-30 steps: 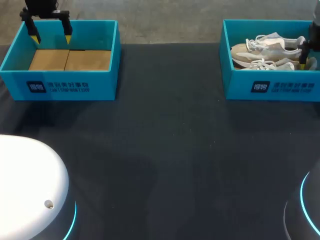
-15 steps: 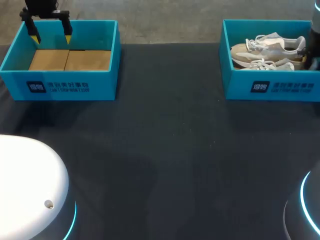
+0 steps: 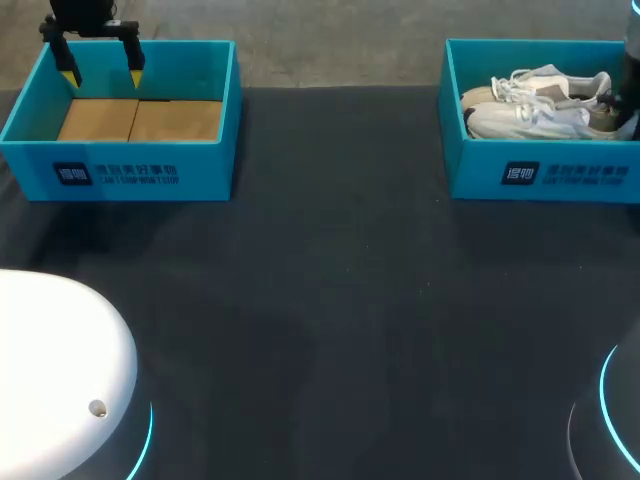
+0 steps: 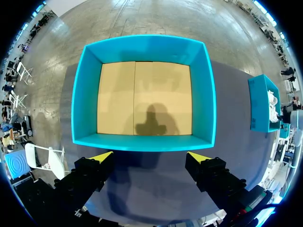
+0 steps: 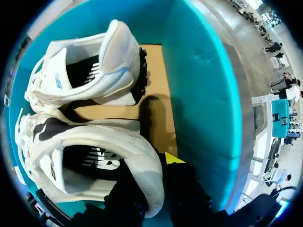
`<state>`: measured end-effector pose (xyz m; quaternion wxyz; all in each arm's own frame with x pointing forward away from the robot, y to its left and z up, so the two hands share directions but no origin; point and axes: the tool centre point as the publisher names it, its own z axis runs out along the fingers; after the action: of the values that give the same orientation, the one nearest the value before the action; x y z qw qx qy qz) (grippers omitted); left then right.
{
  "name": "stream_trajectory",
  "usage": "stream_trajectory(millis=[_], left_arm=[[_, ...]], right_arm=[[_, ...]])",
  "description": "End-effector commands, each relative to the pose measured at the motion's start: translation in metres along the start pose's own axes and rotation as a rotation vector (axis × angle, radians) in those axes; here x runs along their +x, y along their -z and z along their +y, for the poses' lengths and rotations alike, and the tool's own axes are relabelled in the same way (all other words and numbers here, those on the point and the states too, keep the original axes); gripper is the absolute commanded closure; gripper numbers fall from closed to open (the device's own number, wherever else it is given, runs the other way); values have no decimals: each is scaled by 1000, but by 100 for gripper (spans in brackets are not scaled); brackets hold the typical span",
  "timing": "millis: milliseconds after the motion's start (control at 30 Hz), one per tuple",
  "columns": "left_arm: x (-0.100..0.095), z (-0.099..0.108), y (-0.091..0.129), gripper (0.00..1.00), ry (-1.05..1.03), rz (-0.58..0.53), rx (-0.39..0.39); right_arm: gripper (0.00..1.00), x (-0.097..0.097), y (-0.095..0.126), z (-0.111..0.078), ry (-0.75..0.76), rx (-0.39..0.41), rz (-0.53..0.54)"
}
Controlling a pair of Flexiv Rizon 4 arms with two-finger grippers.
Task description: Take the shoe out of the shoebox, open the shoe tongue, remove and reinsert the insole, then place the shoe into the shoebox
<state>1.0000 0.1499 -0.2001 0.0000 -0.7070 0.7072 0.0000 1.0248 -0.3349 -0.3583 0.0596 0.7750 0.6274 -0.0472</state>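
Fingers (image 5: 173, 158) of right gripper (image 5: 152, 177): clamped across the heel collar of the near shoe (image 5: 90, 156), one down inside the opening, the yellow-tipped one outside against the heel. Only partly visible, so grip judged from the heel wall running between them.

Near shoe inside the shoebox (image 5: 203, 90), along the wall by the bench (image 3: 330, 330), heel toward the gripper, toe pointing away. From the head view, cannot tell whether the sole is clear of the box floor. Second shoe (image 5: 90, 71) next to it, touching along the side, laces of both close together.

Left gripper (image 4: 150, 156): fingers wide apart, nothing between them, parked at the empty box (image 3: 130, 170), well apart from the shoes.

Step in hand, judged: the very first one, taking the shoe out. Tongue and insole not yet touched.

Next move, judged: lift up and over the shoebox wall, then carry to open bench between the two boxes. Heel-only hold, so expect the toe to droop and swing; go slow. Watch the laces for snagging on the second shoe. Set down sole-first, opening up, within reach of the left gripper for the tongue.
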Motion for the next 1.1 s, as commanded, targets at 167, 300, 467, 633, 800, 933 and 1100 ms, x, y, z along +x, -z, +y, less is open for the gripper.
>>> stream_trajectory(millis=[167,300,467,633,800,933,1100], left_arm=[[0,0,0,0,0,0,0],[0,0,0,0,0,0,0],[0,0,0,0,0,0,0],[0,0,0,0,0,0,0],[0,0,0,0,0,0,0],[0,0,0,0,0,0,0],[0,0,0,0,0,0,0]], right_arm=[[100,-12,55,-10,-25,-35,-10],[100,-13,86,-11,-29,-39,-57],[100,-12,118,-13,-20,-52,-93],[100,-11,144,-17,-12,-48,-99],[100,-9,171,-19,0,-48,-109],[100,-9,186,-19,3,-49,-122],[100,-9,190,-19,-4,-46,-121]])
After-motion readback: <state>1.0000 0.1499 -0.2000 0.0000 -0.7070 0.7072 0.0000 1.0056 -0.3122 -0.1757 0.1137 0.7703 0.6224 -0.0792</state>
